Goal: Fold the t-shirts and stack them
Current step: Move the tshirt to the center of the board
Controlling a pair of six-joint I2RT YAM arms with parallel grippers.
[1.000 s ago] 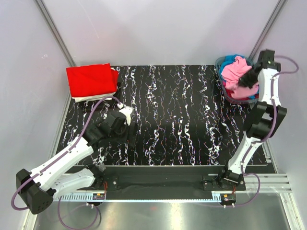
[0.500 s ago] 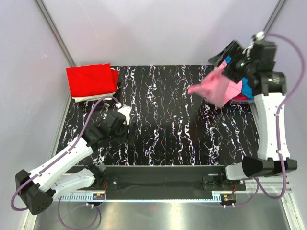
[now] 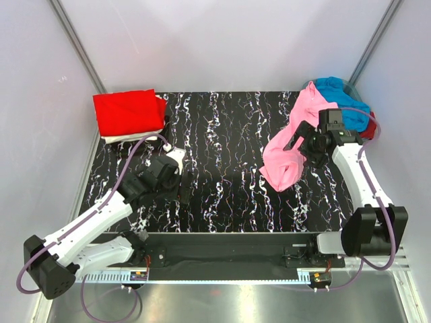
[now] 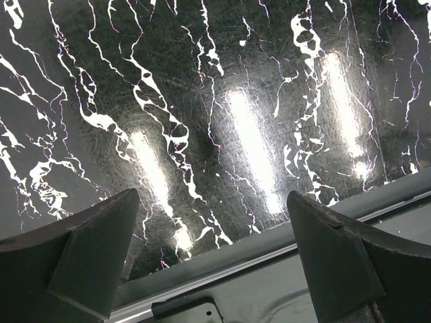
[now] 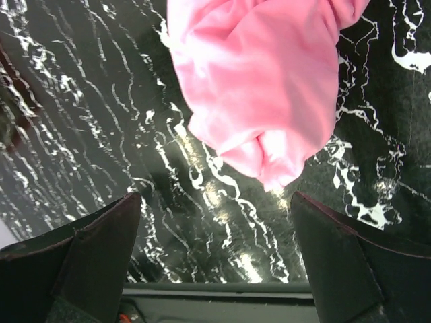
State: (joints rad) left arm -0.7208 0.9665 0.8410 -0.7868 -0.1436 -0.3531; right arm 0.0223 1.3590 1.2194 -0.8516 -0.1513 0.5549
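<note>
A light pink t-shirt (image 3: 288, 149) lies crumpled on the black marbled table (image 3: 229, 168), trailing from the back right corner towards the middle. My right gripper (image 3: 304, 144) hovers open just beside it. In the right wrist view the pink t-shirt (image 5: 262, 87) lies ahead of the right gripper (image 5: 215, 235), with nothing between the fingers. A bright blue t-shirt (image 3: 340, 94) and a bit of a red one (image 3: 370, 128) are heaped at the back right. A folded red t-shirt (image 3: 128, 111) rests on a white one (image 3: 131, 138) at the back left. My left gripper (image 4: 215, 249) is open over bare table.
The basket rim (image 3: 349, 83) barely shows under the blue cloth at the back right. The table's front edge and a metal rail (image 4: 222, 269) lie just below the left gripper. Grey walls close in the left, right and back sides.
The right gripper lifted the pink t-shirt out of the basket, swung it left over the table and let it go. It now stands open. The left arm has not moved.
</note>
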